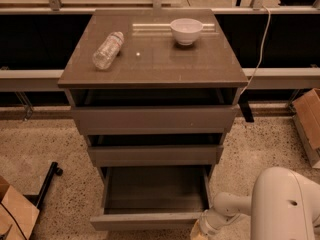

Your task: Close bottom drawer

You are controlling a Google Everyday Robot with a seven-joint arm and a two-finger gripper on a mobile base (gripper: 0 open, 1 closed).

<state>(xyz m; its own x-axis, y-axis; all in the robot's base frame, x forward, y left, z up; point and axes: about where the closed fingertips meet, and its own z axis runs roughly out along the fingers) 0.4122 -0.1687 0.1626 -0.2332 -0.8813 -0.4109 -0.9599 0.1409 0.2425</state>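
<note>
You are lining up the push: the bottom drawer point(148, 220) stands pulled well out below the front edge of the bench point(160, 66), your end effector point(200, 229), whose grip I cannot tell, sits by the drawer's front right corner, and the next move calls for pressing that front squarely inward.

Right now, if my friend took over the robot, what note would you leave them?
Hand: low down, at the front right corner of the bottom drawer. Whether it touches cannot be told.
Bottom drawer: pulled far out, its front panel well ahead of the two drawers above.
Done: the hand is placed by the drawer front. The drawer is not yet closed.
Left: push the front straight back until it is in.
On top, not part of the job: a bottle on its side and a bowl.
</note>
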